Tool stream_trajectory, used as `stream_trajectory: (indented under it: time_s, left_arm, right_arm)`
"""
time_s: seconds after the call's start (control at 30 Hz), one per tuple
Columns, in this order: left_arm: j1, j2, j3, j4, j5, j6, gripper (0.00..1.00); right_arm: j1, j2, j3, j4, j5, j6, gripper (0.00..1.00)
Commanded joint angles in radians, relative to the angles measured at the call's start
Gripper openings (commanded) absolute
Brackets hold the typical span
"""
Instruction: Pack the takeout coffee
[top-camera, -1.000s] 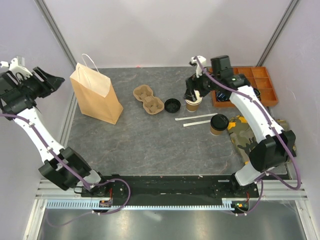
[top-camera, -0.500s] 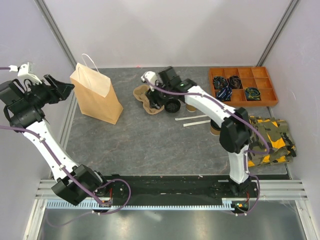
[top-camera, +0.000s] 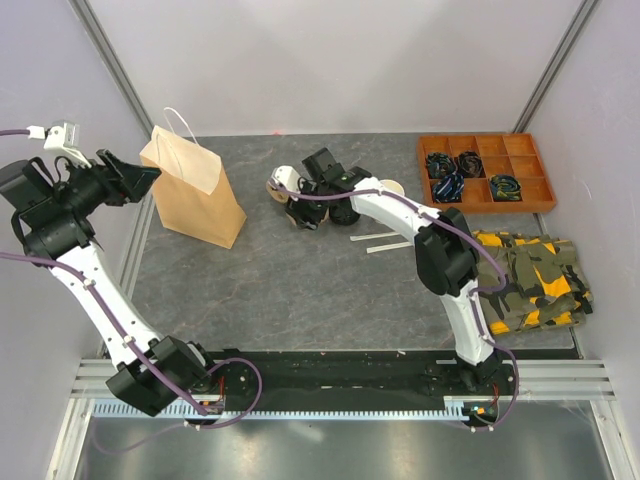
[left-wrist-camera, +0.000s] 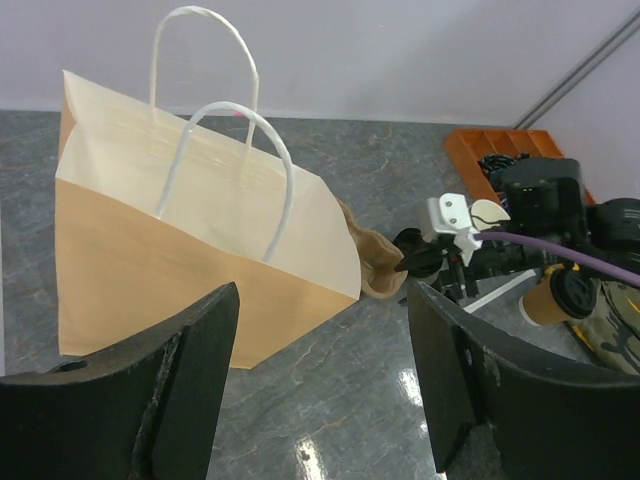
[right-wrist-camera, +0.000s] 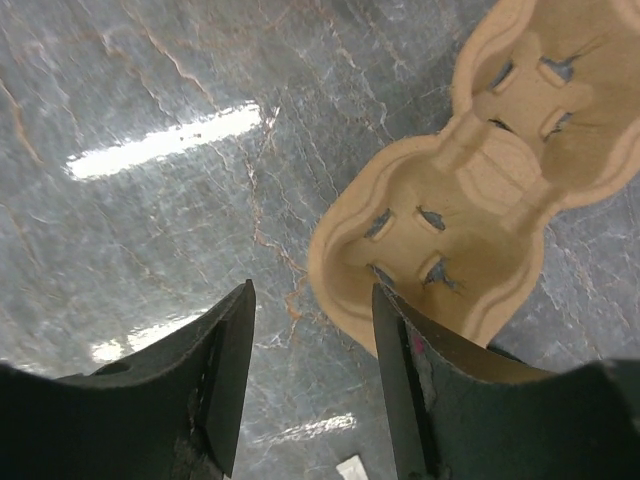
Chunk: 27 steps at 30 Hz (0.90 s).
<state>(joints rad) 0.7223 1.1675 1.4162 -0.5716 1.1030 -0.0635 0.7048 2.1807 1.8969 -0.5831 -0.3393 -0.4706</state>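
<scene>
fingers (right-wrist-camera: 225, 380) of the right gripper (right-wrist-camera: 312, 320) stand half apart, empty, over the rim of the brown moulded-pulp cup carrier (right-wrist-camera: 500, 190), which likely wants settling square before fetching the open tan paper cup (top-camera: 392, 188) just beyond that arm, left gripper (left-wrist-camera: 322, 310) wide and empty by the tall tan paper bag (left-wrist-camera: 150, 250)

Top external: mounted high behind the arm bases, aimed steeply down; the whole grey stone-patterned surface (top-camera: 300, 290) is covered. Left wrist: held high off the left edge, aimed rightward across the scene; left fingers (left-wrist-camera: 200, 380) framed at bottom, tall tan paper bag with white handles (left-wrist-camera: 190, 250) close ahead. Right wrist: very near, aimed almost straight down between right fingers (right-wrist-camera: 225, 380) onto brown moulded-pulp cup carrier (right-wrist-camera: 470, 220). Carrier is seen in all three views; bag and orange compartment tray (top-camera: 485, 170) are shared by top and left wrist.
</scene>
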Motion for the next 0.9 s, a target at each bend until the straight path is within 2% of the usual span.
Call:
stream_trajectory:
  time_s: [0.0, 0.27, 0.37, 0.53, 0.67, 0.87]
  left_arm:
    - [-0.012, -0.016, 0.024, 0.045, 0.038, -0.030, 0.76]
    - [-0.026, -0.012, 0.036, 0.055, 0.038, -0.052, 0.76]
    - [-0.029, -0.005, 0.044, 0.061, 0.037, -0.055, 0.76]
    - [-0.032, 0.006, 0.047, 0.076, 0.032, -0.067, 0.76]
    - [-0.038, 0.014, 0.040, 0.087, 0.032, -0.075, 0.76]
    - [-0.060, 0.000, 0.027, 0.098, 0.031, -0.062, 0.76]
  right_arm:
    - [0.002, 0.047, -0.001, 0.014, -0.023, -0.123, 0.57]
    - [0.005, 0.119, 0.022, -0.018, -0.012, -0.168, 0.56]
    - [0.004, 0.088, -0.028, -0.037, -0.023, -0.189, 0.48]
    - [0.009, -0.068, -0.183, -0.078, -0.087, -0.226, 0.38]
    - [0.024, -0.173, -0.262, -0.179, -0.141, -0.237, 0.31]
    - [0.087, -0.326, -0.381, -0.210, -0.254, -0.154, 0.31]
